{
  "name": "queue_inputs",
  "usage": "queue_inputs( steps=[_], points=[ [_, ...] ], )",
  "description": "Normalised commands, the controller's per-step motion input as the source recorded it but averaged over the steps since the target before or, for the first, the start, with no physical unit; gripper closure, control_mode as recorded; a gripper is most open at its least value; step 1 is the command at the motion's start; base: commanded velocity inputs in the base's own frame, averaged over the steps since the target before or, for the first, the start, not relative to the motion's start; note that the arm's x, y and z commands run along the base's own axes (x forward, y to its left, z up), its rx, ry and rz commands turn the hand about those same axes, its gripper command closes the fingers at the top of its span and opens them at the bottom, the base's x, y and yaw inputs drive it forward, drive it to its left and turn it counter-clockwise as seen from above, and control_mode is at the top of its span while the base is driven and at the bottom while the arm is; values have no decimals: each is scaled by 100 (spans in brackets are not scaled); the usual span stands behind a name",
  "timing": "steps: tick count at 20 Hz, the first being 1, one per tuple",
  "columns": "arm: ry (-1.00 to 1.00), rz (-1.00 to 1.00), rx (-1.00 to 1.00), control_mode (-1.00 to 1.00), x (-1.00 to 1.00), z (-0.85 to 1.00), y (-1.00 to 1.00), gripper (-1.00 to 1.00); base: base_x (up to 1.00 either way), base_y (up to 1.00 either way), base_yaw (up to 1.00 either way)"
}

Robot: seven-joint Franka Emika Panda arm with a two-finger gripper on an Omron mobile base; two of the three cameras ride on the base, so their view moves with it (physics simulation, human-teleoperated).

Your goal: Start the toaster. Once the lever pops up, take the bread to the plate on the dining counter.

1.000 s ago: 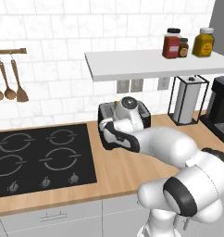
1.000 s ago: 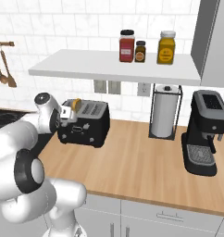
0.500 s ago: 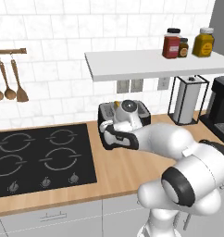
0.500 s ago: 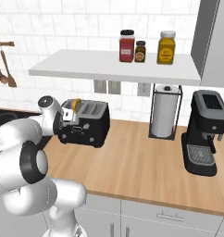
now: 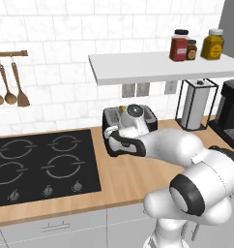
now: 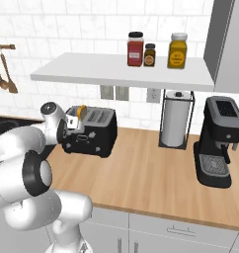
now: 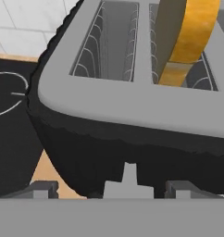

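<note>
A glossy black toaster (image 6: 89, 131) is sitting on the wood worktop (image 6: 156, 173) against the white-tiled wall, its boxy body topped by a flat grey panel cut with four long slots lined with thin wire guides. A slice of bread (image 7: 185, 39), pale tan on its face and golden-orange along the crust, is standing upright in one slot, rising well above the rim; from the right base view it is showing as an orange edge at the toaster's near end (image 6: 81, 111). The gripper (image 7: 127, 187) is hovering just beside that end of the toaster, jaws standing wide apart and holding nothing, the two dark fingertips (image 7: 42, 189) showing low in the hand view with the toaster's curved black side between and above them. The arm's white wrist is blocking much of the toaster in the left base view (image 5: 150, 114).

A black hob (image 5: 39, 167) with four ring burners is lying flush in the worktop to the toaster's left, and wooden spoons (image 5: 12, 80) are hanging from a rail on the wall. A paper towel roll (image 6: 175, 123) in a black wire holder is standing to the right, then a black coffee machine (image 6: 219, 141). A white shelf (image 6: 121, 71) is carrying three jars (image 6: 156, 49) overhead.
</note>
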Motion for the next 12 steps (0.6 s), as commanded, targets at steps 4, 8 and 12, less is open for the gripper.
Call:
queue_inputs(
  steps=[4, 8, 12],
  points=[
    [0, 0, 0, -100, 0, 0, 0, 100, 0, 0, 0],
    [0, 0, 0, -100, 0, 0, 0, 100, 0, 0, 0],
    [1, 0, 0, -100, 0, -8, 0, 100, 0, 0, 0]
  ],
)
